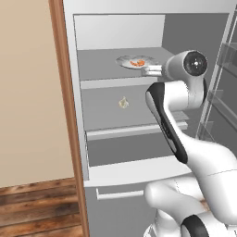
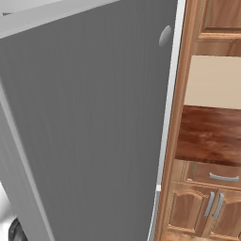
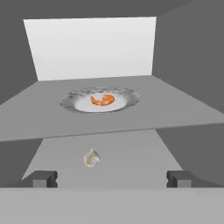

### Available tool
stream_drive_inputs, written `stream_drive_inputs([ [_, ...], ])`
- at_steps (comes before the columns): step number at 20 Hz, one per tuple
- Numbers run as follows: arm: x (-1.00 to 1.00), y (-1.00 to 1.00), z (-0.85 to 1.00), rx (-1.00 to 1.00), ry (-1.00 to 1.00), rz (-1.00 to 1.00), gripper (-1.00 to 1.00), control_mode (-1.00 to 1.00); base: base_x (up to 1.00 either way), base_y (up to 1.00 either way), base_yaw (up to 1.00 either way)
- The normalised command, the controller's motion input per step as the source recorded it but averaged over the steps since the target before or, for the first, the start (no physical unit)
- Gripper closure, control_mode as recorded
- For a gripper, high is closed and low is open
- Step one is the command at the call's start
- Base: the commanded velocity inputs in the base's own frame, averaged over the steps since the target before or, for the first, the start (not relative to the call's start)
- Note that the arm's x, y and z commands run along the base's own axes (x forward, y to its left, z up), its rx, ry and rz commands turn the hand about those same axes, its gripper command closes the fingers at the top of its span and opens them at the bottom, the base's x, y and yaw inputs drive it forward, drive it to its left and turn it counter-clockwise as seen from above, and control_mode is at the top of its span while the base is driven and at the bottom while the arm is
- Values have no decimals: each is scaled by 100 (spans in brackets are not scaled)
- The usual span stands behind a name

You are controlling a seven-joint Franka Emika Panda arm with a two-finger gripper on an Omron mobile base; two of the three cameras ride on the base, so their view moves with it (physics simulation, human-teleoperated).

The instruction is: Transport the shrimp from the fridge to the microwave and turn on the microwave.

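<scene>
**Reaching into the fridge for the shrimp**

The gripper (image 3: 112,178) hangs spread and empty at the fridge (image 1: 121,139) mouth. Beyond, a pale lump (image 3: 91,158) sits on the lower shelf; farther, the shrimp (image 3: 102,99) lies on a plate (image 3: 72,101) above. Next, I'd judge, advance and pinch it.

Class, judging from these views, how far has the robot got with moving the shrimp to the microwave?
Done: the fridge stands open. In hand: the gripper, jaws wide apart and empty, faces the shrimp, which lies on a plate on an upper shelf, above a garlic-like lump. Left: grasping the shrimp, carrying it to the microwave, switching it on.
</scene>
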Motion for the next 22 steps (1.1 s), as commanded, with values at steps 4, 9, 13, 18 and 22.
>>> stream_drive_inputs([
  [4,26,5,16,0,7,0,-100,-100,0,0,0],
  [9,34,7,1,-2,0,0,-100,-100,0,0,0],
  [13,44,5,0,0,0,0,-100,-100,0,0,0],
  [18,47,7,0,0,0,0,-100,-100,0,0,0],
  [22,46,0,4,0,0,0,-100,-100,0,0,0],
])
